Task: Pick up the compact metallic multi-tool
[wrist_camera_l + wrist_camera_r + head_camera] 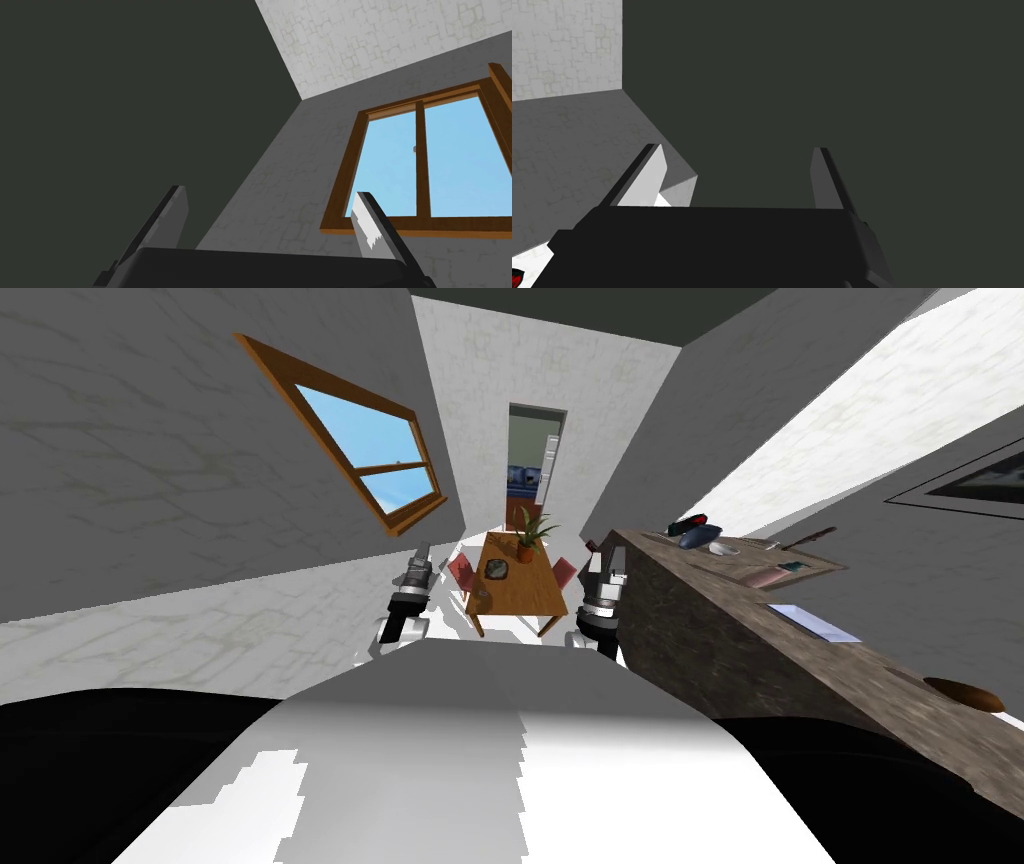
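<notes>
A long brown stone-patterned counter point(700, 628) runs along my right side. At its far end lie several small things: a red and black item point(688, 527), a blue-grey one point(700, 537), a white dish point(723, 549) and a slim dark-handled tool point(812, 536). I cannot tell which of them is the multi-tool. My right gripper point(612, 558) point(736, 147) is raised beside the counter's far end, open and holding nothing. My left gripper point(420, 556) point(270, 191) is raised on the other side, also open with nothing between its fingers.
A wooden table point(530, 593) with a potted plant point(527, 536), a dark tray point(496, 571) and red chairs point(461, 573) stands ahead, before a doorway point(535, 468). A flat pale blue sheet point(812, 623) and a brown bowl point(963, 694) lie nearer on the counter.
</notes>
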